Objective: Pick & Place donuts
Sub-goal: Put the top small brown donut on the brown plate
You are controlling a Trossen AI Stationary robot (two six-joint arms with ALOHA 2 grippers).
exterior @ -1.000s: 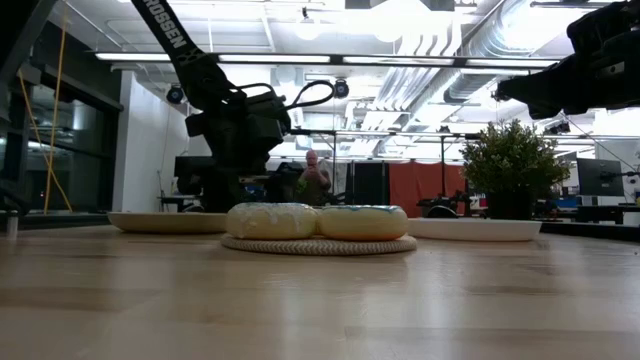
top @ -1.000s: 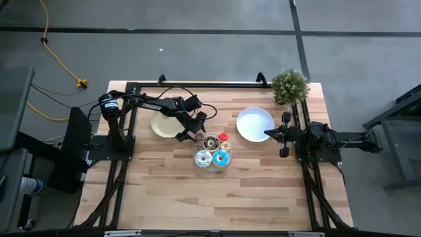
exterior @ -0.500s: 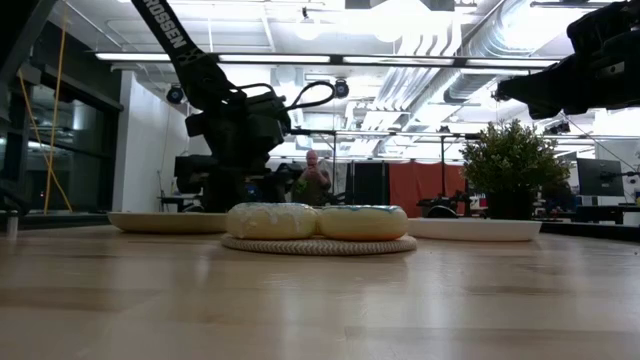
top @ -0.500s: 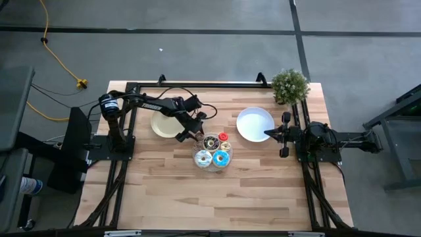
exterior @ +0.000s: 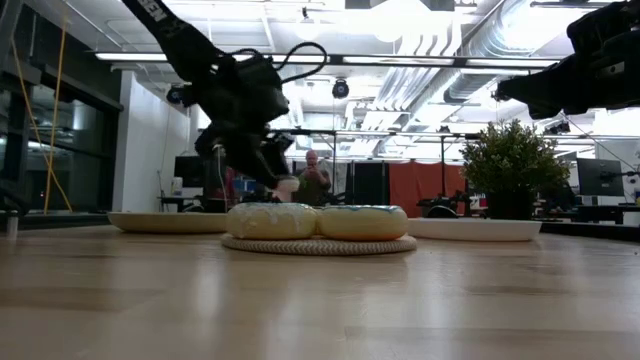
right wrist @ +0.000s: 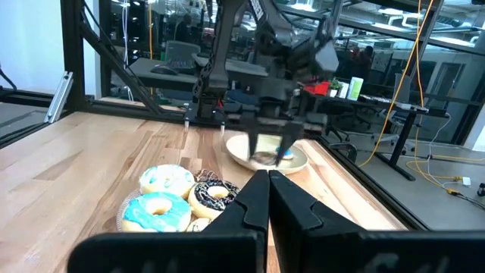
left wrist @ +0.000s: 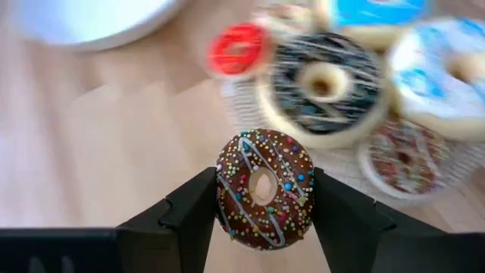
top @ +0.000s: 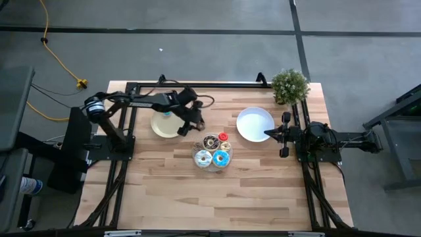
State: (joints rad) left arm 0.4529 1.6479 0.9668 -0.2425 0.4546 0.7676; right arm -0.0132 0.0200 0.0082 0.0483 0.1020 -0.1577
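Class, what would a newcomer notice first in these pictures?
The left gripper pinches a chocolate-brown sprinkled ring donut above the wooden table, beside the tan plate. More iced donuts sit clustered on a round woven mat mid-table; the right gripper waits shut over the white plate.

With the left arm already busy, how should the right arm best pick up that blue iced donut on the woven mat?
Probably from straight above, fingers closing across the ring's outer edge. The blue iced donut lies flat on the woven mat, its outward side free, while the white iced donut presses against the other side. The right gripper waits shut by the white plate; the left gripper holds the chocolate sprinkled donut.
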